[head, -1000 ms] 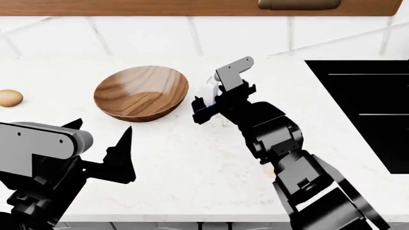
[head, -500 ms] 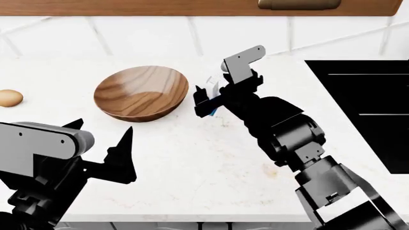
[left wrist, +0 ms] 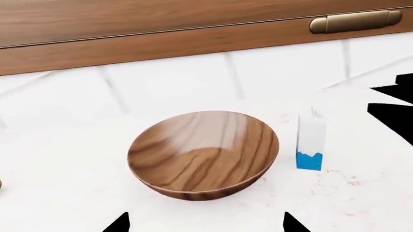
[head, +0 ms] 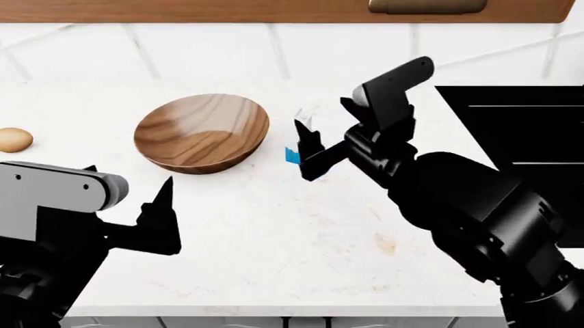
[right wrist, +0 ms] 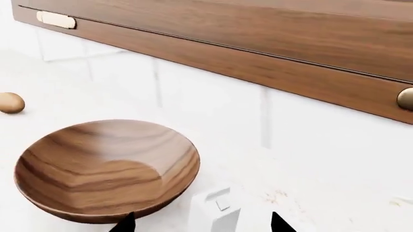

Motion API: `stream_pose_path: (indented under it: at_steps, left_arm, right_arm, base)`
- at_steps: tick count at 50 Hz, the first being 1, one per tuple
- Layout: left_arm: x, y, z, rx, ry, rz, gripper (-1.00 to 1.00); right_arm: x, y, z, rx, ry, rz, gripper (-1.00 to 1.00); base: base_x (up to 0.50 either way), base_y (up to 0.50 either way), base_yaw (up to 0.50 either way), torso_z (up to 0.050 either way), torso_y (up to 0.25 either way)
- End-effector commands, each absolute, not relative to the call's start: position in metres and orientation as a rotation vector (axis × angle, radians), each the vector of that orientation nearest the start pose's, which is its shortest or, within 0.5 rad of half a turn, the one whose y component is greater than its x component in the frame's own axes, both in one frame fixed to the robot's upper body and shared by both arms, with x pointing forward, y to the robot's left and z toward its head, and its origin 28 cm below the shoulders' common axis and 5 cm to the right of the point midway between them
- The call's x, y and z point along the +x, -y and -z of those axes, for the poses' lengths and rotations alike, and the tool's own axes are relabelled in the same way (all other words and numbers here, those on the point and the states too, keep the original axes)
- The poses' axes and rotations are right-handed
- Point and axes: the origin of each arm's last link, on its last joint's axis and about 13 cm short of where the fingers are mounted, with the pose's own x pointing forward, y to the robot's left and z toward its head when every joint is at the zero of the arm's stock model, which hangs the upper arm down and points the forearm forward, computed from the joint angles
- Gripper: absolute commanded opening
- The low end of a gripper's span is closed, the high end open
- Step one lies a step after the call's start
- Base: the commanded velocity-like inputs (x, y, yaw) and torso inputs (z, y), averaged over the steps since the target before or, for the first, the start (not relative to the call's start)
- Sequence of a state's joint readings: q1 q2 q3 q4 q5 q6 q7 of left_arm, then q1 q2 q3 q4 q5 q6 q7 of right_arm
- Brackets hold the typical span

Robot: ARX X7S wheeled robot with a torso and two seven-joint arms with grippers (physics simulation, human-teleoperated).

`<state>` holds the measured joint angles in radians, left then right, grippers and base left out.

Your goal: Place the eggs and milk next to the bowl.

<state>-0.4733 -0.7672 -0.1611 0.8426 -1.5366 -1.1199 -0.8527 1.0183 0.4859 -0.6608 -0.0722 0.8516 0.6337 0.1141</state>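
The brown wooden bowl (head: 202, 133) (left wrist: 203, 153) (right wrist: 106, 166) sits on the white counter. Just to its right the milk (head: 297, 140) (left wrist: 311, 142) stands upright, a small gap from the bowl's rim. My right gripper (head: 329, 130) (right wrist: 201, 226) is open, with the milk's white top (right wrist: 216, 212) beyond its spread fingertips (right wrist: 277, 223) and touching neither. One tan egg (head: 14, 139) (right wrist: 11, 102) lies far left of the bowl. My left gripper (head: 137, 205) (left wrist: 205, 227) is open and holds nothing, in front of the bowl.
A black recessed panel (head: 520, 150) fills the counter's right side. A white tiled wall (head: 228, 51) runs behind, with a wooden cabinet and brass handle (head: 425, 5) above. The counter's front edge (head: 273, 316) is near my arms.
My right arm has drawn back to the right and risen, leaving the milk standing beside the bowl. My left gripper has shifted slightly left.
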Motion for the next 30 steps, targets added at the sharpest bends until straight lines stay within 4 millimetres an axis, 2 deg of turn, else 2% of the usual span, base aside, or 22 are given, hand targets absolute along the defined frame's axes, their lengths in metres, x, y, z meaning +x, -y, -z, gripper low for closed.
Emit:
stream_pose_path:
  at_steps: [1, 13, 30]
  left_arm:
    - [0.159, -0.263, -0.233, 0.108, -0.105, 0.037, 1.0]
    - [0.151, -0.272, -0.231, 0.061, -0.116, -0.04, 1.0]
    - [0.155, -0.285, -0.23, 0.022, -0.137, -0.134, 1.0]
  right_arm:
    - [0.294, 0.098, -0.225, -0.19, 0.044, -0.571, 1.0]
    - [0.291, 0.098, -0.222, -0.18, 0.041, -0.572, 1.0]
    - [0.294, 0.099, -0.218, -0.171, 0.04, -0.578, 1.0]
  base:
    - [0.0, 0.0, 0.0, 0.0, 0.0]
    - [0.0, 0.0, 0.0, 0.0, 0.0]
    - [0.0, 0.0, 0.0, 0.0, 0.0]
